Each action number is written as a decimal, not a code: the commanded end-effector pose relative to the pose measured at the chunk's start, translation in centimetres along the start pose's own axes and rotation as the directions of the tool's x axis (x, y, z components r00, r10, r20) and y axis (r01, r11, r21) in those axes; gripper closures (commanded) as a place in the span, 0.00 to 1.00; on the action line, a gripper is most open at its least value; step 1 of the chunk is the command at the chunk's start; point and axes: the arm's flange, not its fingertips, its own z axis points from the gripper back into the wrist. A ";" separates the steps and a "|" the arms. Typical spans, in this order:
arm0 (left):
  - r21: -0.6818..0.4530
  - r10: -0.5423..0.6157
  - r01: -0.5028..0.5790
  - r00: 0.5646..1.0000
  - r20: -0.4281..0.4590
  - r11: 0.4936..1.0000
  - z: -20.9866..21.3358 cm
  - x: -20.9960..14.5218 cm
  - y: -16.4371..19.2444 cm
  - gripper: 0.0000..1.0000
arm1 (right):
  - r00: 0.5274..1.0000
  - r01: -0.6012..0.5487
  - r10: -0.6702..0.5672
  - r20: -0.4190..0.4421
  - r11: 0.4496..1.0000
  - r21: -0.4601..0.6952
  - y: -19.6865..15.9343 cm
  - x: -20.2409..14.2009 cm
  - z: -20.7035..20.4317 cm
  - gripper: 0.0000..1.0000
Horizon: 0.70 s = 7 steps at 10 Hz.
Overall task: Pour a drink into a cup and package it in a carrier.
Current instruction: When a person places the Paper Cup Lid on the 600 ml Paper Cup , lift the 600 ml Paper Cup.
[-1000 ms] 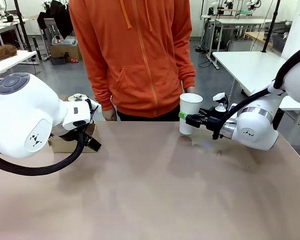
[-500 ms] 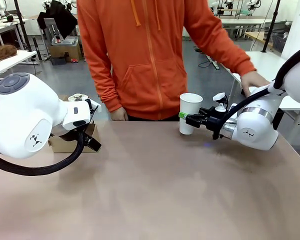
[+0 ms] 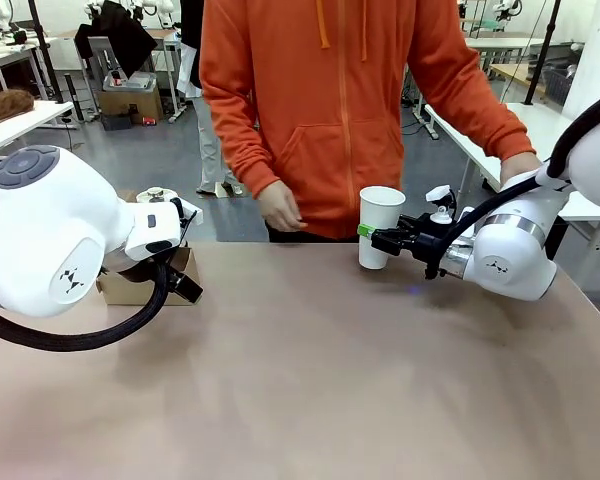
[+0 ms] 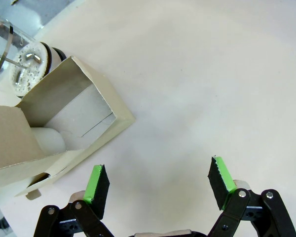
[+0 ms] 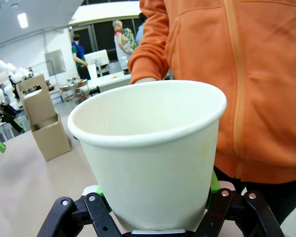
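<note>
The cup (image 3: 381, 226), one plain white paper cup, stands upright toward the far right of the surface (image 3: 300, 390), and the right wrist view shows only its upper inner wall. Whether its base touches the surface cannot be told. The right gripper (image 3: 369, 233) pinches it about halfway up the wall, a green pad on either side. The one carrier (image 4: 64, 123), brown cardboard with an upright cut-out handle, sits well apart at the far left, partly hidden in the front view by the left arm. Something white and rounded lies in one of its compartments. Just beside the carrier is a glass pitcher (image 4: 2, 42) with a chrome band. The left gripper (image 4: 158, 177) hangs over bare surface near the carrier's corner, fingers spread wide and holding nothing. Each white arm bears one small dark emblem; no readable words show. One person in an orange zip hoodie stands at the far edge, one hand (image 3: 280, 209) hanging to the left of the cup.
</note>
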 end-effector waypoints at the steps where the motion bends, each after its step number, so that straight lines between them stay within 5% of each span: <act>1: -0.001 0.000 0.000 1.000 0.001 1.000 0.0 0.0 0.0 0.00 | 1.000 -0.003 0.003 0.007 1.000 0.003 0.1 0.4 -0.1 0.20; 7: -0.001 0.000 0.000 1.000 0.001 1.000 0.0 0.0 0.0 0.00 | 1.000 -0.003 0.003 0.007 1.000 0.003 0.1 0.4 -0.1 0.20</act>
